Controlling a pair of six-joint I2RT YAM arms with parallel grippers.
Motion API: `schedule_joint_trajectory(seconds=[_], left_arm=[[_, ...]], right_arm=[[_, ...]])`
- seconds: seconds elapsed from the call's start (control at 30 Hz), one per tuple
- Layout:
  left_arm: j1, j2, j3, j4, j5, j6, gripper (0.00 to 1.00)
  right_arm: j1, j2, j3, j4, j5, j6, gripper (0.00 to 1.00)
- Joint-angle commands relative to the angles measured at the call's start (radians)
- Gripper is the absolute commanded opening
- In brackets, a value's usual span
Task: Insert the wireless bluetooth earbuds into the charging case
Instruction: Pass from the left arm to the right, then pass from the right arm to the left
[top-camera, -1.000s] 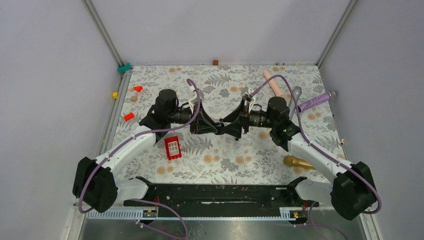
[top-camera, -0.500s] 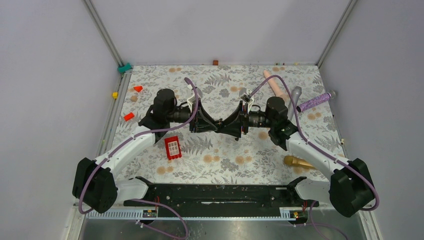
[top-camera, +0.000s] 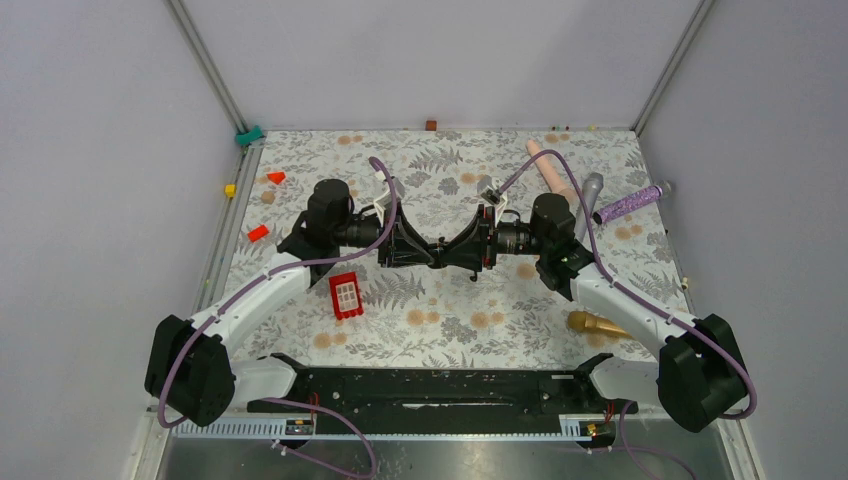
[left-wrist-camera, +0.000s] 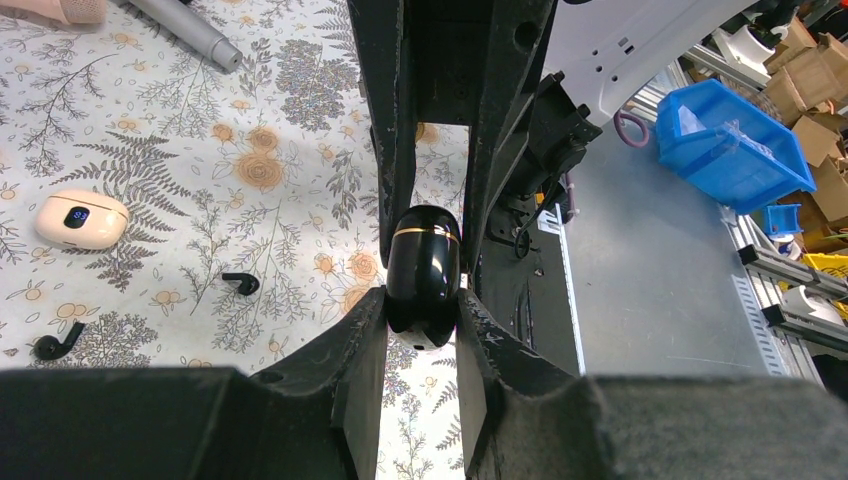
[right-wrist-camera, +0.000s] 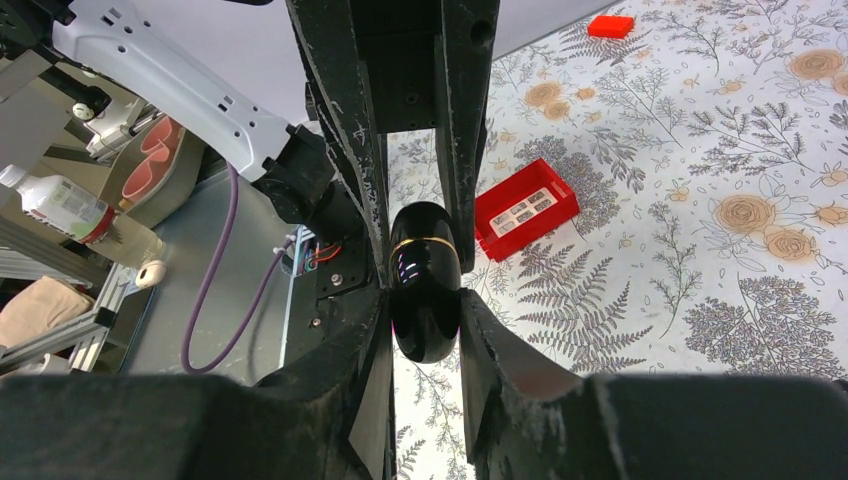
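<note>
Here, left pincer (left-wrist-camera: 421, 300) and right pincer (right-wrist-camera: 424, 300) both tight on one charging case (left-wrist-camera: 423, 260); two earbuds (left-wrist-camera: 240, 283) loose nearby.

The right gripper (right-wrist-camera: 423, 318) draws its jaws in. A second ago they stand wide, half a second ago they are partly drawn in, and now its fingers (right-wrist-camera: 372, 335) lie against both sides of the charging case (right-wrist-camera: 424, 290). The whole right arm also travels toward the left gripper (left-wrist-camera: 422, 318). Earlier, in the top view, its fingertips sit a little nearer the arm bases than the left gripper's tips and angle up toward them. Now the two grippers meet tip to tip in one straight line, both around the same case. The right wrist and elbow each shift slightly toward the left arm.
</note>
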Motion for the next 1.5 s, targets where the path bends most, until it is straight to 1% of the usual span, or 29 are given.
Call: schedule_joint_trajectory(seconds=[0.0,0.03,0.07,0.1,0.13,0.2,0.27,0.37,0.43,0.53,0.6,0.77,0.87,1.03,1.33,1.47], left_arm=[[0.001,-0.025,0.012,0.032,0.028,0.027,0.27],[0.002,-0.025,0.014,0.02,0.032,0.038,0.39],[0.002,-0.026,0.019,0.008,0.036,0.048,0.53],[0.002,-0.026,0.022,0.001,0.039,0.056,0.64],[0.001,-0.025,0.029,-0.014,0.043,0.07,0.71],[0.0,-0.024,0.055,-0.097,0.052,0.142,0.81],[-0.001,-0.013,0.096,-0.228,0.066,0.261,0.85],[-0.021,0.009,0.169,-0.491,0.048,0.487,0.84],[-0.051,0.023,0.202,-0.601,0.024,0.594,0.81],[-0.096,0.044,0.229,-0.692,-0.011,0.689,0.78],[-0.118,0.058,0.241,-0.73,-0.034,0.726,0.76],[-0.133,0.092,0.27,-0.761,-0.038,0.737,0.68],[-0.136,0.096,0.279,-0.762,-0.032,0.73,0.63],[-0.137,0.094,0.283,-0.764,-0.033,0.726,0.62],[-0.138,0.089,0.268,-0.736,-0.017,0.701,0.61],[-0.138,0.096,0.273,-0.73,-0.013,0.688,0.58]], right_arm=[[0.011,-0.011,0.003,0.057,-0.035,0.012,0.15],[0.011,-0.014,0.004,0.053,-0.035,0.01,0.14],[0.011,-0.016,0.008,0.045,-0.035,0.003,0.14],[0.01,-0.018,0.011,0.033,-0.036,-0.006,0.14],[0.011,-0.02,0.014,0.018,-0.036,-0.017,0.14],[0.011,-0.026,0.027,-0.024,-0.037,-0.047,0.14],[0.011,-0.035,0.046,-0.096,-0.034,-0.094,0.14],[0.011,-0.052,0.077,-0.214,-0.022,-0.185,0.14],[0.011,-0.061,0.091,-0.276,-0.014,-0.241,0.14],[0.011,-0.068,0.101,-0.322,-0.022,-0.28,0.14],[0.011,-0.072,0.101,-0.326,-0.038,-0.283,0.14],[0.017,-0.083,0.098,-0.353,-0.062,-0.308,0.14],[0.034,-0.08,0.107,-0.405,-0.056,-0.373,0.14],[0.063,-0.058,0.128,-0.479,-0.047,-0.443,0.14],[0.076,-0.048,0.132,-0.494,-0.033,-0.454,0.15],[0.086,-0.037,0.137,-0.508,-0.025,-0.468,0.15]])
